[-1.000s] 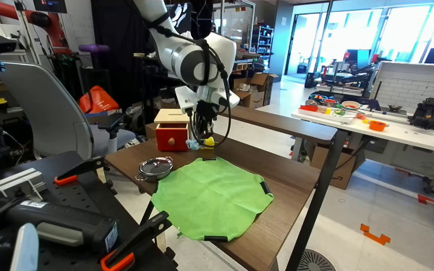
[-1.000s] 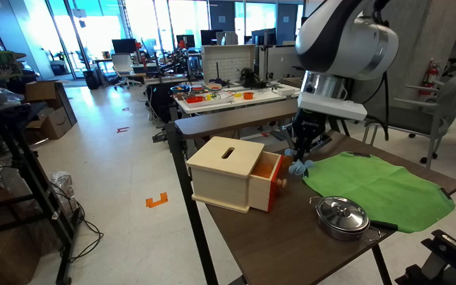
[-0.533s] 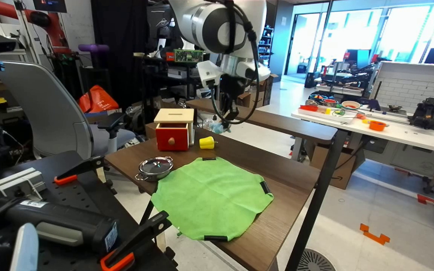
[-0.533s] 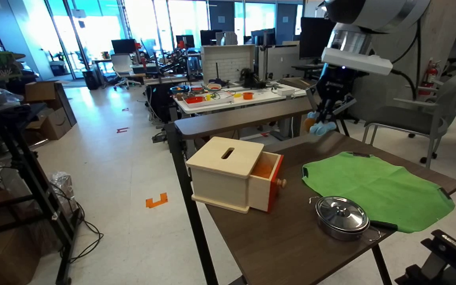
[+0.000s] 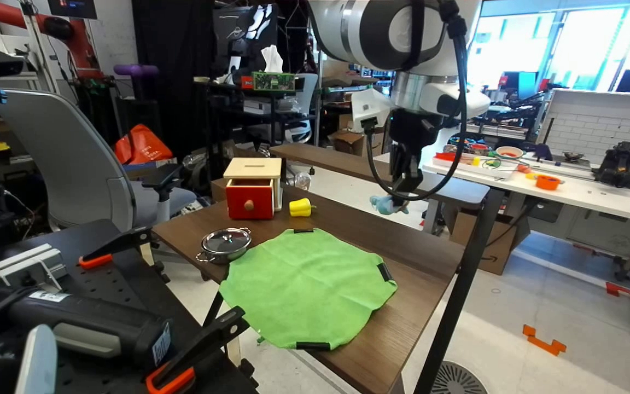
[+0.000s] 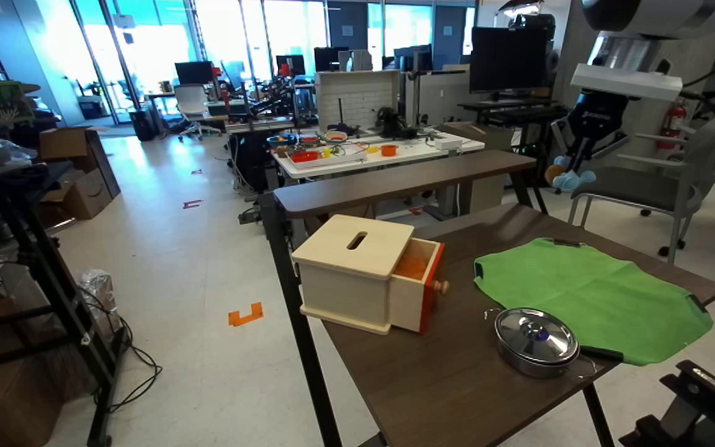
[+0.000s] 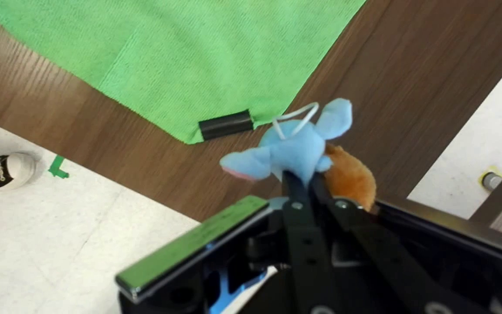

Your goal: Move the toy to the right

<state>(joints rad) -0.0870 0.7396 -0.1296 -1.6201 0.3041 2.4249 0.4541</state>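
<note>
Matt, seemingly cloth toy [image 7: 298, 151]

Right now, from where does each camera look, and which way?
Wrist view: wrist-mounted, facing down at toy and cloth; gripper shows.
An exterior view: raised opposite the drawer front, facing the cloth; arm and gripper show.
An exterior view: raised near the box, facing windows; arm and gripper show.
Both exterior views share box and pot.

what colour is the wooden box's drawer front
Red; the drawer front shows best in an exterior view, nearly face-on.
</note>
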